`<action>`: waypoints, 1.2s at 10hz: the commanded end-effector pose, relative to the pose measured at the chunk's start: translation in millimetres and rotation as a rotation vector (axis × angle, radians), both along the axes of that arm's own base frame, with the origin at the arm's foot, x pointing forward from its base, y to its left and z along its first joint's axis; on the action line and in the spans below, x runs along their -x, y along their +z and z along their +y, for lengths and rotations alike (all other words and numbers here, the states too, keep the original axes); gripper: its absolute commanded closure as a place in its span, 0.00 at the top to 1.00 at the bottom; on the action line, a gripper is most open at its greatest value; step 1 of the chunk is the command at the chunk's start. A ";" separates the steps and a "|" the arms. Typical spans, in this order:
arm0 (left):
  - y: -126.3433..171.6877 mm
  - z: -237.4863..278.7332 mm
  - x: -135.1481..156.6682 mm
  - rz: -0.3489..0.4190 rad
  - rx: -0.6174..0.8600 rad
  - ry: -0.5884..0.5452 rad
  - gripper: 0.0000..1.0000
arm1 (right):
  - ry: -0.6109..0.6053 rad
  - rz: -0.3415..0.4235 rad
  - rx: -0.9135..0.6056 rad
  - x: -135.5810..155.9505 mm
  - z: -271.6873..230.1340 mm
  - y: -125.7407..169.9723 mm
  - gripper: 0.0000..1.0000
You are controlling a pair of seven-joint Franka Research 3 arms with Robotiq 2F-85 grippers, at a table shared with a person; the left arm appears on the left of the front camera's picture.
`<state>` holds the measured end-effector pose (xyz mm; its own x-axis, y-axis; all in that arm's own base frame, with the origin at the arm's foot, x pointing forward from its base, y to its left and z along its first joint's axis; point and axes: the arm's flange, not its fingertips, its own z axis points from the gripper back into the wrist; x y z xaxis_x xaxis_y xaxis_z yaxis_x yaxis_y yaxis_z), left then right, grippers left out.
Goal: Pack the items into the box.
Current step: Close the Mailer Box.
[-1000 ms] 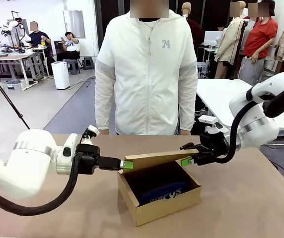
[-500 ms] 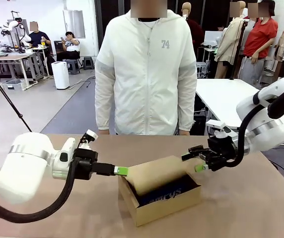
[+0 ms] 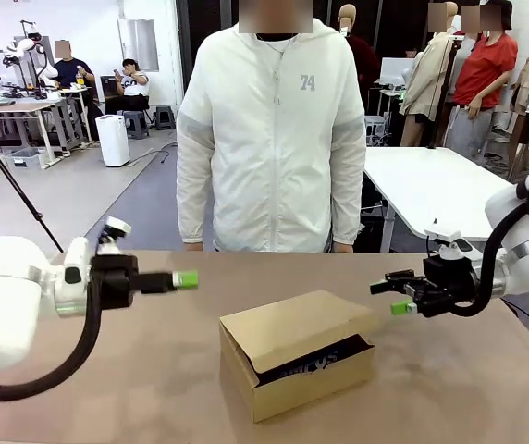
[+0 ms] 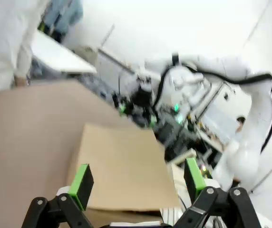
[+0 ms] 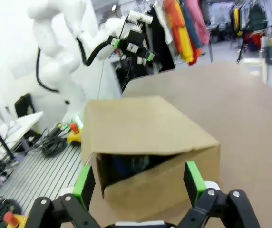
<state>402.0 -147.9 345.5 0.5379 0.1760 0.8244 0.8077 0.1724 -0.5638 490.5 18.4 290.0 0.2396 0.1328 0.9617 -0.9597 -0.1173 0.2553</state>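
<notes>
Box [image 3: 297, 356]: nearest me, mid-desk [image 3: 153, 388], lid flap down but gaping at front; long axis runs left-right between arms. Pouch [image 3: 313, 360]: inside, navy edge showing through gap. Left gripper [image 3: 184, 278]: open, empty, well left of box. Right gripper [image 3: 399, 301]: open, empty, nearer box. I judge right arm better placed to press flap. Person [image 3: 274, 129]: far side, hands down.
</notes>
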 end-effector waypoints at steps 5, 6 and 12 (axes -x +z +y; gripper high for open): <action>-28.3 -74.4 36.9 -0.146 -0.194 0.014 1.00 | -0.022 -0.110 0.000 -33.8 98.7 36.2 1.00; -39.4 -90.1 39.1 -0.163 -0.260 -0.017 1.00 | -0.005 -0.103 0.073 -40.7 116.0 28.3 1.00; -77.9 -137.5 36.8 -0.276 -0.469 -0.084 1.00 | 0.229 -0.131 0.295 -27.4 113.7 -5.1 1.00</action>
<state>363.0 -283.3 281.2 0.3207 -0.2370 0.9171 0.9293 0.2658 -0.2563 518.5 138.4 285.2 0.0489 0.4270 0.9029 -0.9481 -0.2646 0.1764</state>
